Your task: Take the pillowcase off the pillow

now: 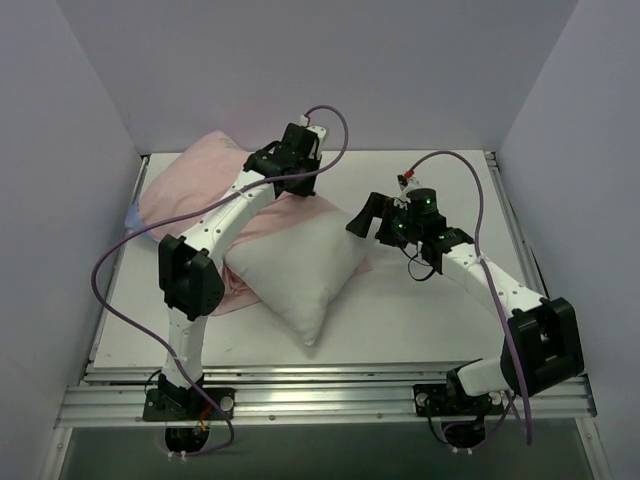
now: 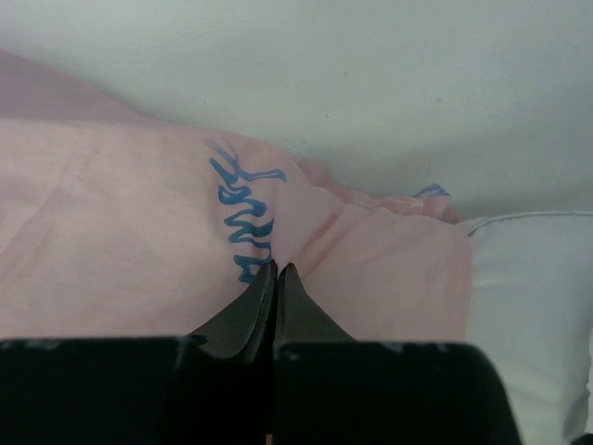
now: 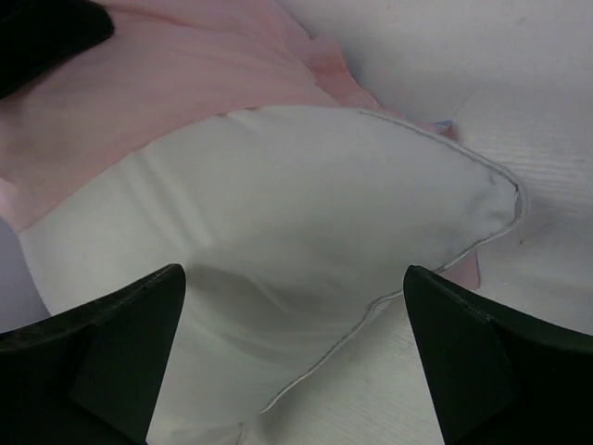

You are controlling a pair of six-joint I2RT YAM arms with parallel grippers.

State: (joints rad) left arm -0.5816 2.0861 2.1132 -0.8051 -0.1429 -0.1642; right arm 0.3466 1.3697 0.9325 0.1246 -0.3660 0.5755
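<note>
Judging the pillow point(image 1: 300, 275) mostly bare, we reckon one end sits inside the case point(image 1: 190, 180); left gripper point(image 2: 276, 269) pinches it, right gripper point(image 3: 292, 273) spread wide, empty.

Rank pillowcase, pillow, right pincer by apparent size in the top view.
1. pillowcase: widest spread, though the left arm covers part.
2. pillow: close behind in visible area; order of these two unsure.
3. right pincer: clearly smallest, even if nearer the camera.
</note>
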